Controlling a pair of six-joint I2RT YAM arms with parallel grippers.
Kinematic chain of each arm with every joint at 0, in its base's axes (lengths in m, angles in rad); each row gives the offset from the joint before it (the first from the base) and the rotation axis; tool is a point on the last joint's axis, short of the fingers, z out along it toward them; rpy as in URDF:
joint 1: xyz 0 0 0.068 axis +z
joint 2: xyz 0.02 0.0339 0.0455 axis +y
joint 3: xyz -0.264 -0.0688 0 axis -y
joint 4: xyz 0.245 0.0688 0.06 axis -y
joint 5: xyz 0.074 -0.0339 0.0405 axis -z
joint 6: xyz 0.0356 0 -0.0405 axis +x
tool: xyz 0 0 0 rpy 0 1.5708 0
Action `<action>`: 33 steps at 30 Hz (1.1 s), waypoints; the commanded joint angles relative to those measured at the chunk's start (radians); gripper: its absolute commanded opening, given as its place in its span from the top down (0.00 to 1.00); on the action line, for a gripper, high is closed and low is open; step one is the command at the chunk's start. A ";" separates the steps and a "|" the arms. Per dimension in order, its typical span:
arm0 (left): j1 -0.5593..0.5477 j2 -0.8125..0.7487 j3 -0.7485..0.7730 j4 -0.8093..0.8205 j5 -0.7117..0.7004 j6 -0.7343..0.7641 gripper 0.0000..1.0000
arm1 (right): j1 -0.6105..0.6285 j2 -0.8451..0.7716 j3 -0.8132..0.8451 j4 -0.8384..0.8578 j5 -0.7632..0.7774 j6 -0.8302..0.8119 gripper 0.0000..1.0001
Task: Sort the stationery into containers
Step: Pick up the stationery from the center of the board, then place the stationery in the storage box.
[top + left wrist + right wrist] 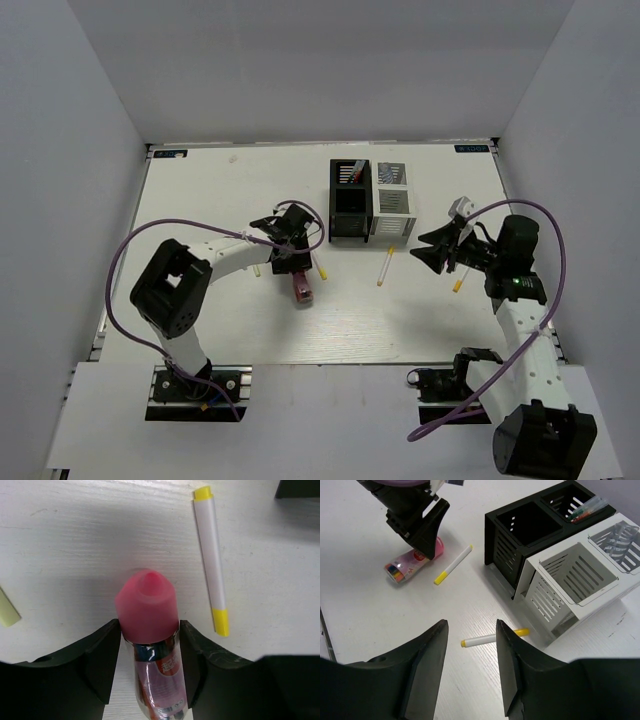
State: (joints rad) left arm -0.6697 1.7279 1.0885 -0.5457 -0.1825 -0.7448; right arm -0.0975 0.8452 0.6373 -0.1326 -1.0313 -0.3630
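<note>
A stubby pink-capped tube (pixel 147 605) lies on the white table, and my left gripper (pixel 150 626) is shut on it, one black finger pressing each side just below the cap. From above, the left gripper (pixel 295 262) sits over the tube (pixel 302 290). My right gripper (pixel 471 625) hangs open above the table with nothing between its fingers. A white-and-yellow pen (pixel 480 640) lies on the table beneath it. The joined containers, black (pixel 350 215) and white-grey (pixel 395 225), stand at the back centre. Pens (pixel 585 510) stick out of the black one's rear compartment.
More white-and-yellow pens lie loose: one beside the tube (pixel 212 560), one in front of the containers (pixel 385 267), one under the right arm (pixel 459 280). A pale yellow end (pixel 7 612) shows at the left wrist view's edge. A clear item (pixel 622 535) sits in the white-grey container.
</note>
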 commanded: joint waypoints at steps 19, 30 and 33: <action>-0.048 -0.256 0.100 0.025 0.081 0.232 1.00 | -0.054 -0.069 -0.040 -0.056 -0.067 -0.048 1.00; -0.057 -0.303 0.048 0.763 0.187 0.449 1.00 | -0.065 -0.034 -0.071 -0.038 -0.073 -0.062 1.00; -0.057 -0.193 0.105 0.898 0.131 0.446 1.00 | -0.071 -0.061 -0.076 -0.035 -0.070 -0.062 1.00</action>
State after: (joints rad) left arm -0.7238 1.4483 1.1412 0.1280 -0.0185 -0.3393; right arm -0.1600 0.8131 0.5701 -0.1829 -1.0805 -0.4076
